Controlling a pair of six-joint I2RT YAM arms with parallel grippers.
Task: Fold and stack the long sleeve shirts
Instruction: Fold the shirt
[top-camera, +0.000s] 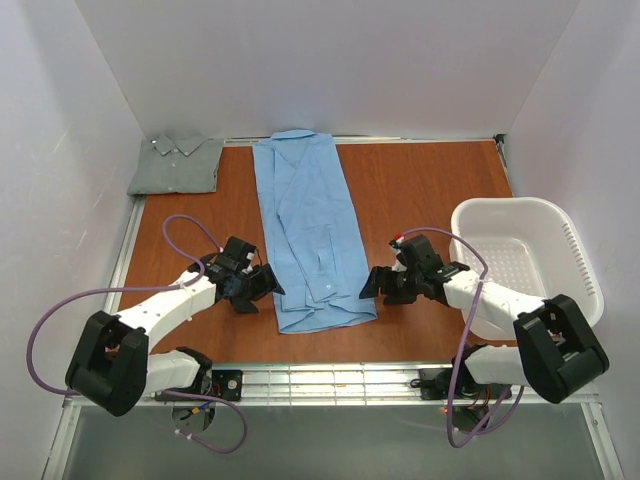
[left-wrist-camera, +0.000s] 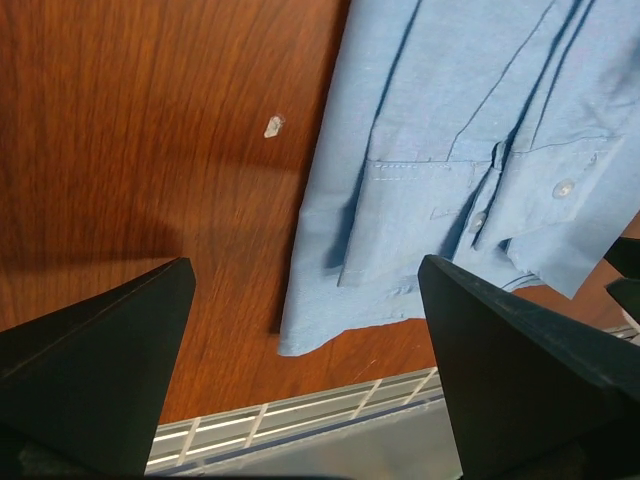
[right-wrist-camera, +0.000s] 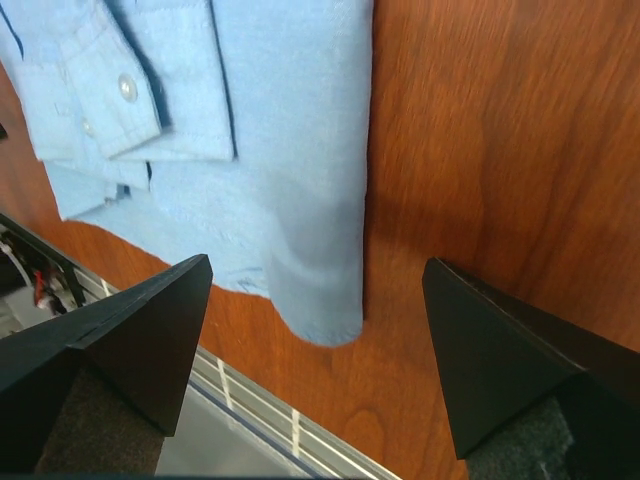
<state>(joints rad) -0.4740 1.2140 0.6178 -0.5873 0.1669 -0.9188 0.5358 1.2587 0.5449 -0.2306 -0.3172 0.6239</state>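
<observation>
A light blue long sleeve shirt (top-camera: 308, 230) lies flat as a long narrow strip down the middle of the table, sleeves folded in, collar at the far end. Its near hem corner (left-wrist-camera: 310, 335) shows in the left wrist view, its other near corner (right-wrist-camera: 325, 300) in the right wrist view. A grey-green shirt (top-camera: 178, 165) lies folded at the far left corner. My left gripper (top-camera: 268, 285) stands open just left of the hem, holding nothing. My right gripper (top-camera: 372, 285) stands open just right of the hem, also holding nothing.
A white plastic laundry basket (top-camera: 575, 262) sits at the right edge of the table, beside the right arm. A metal rail (top-camera: 330, 378) runs along the near table edge. A small pale speck (left-wrist-camera: 272, 126) lies on the wood left of the blue shirt.
</observation>
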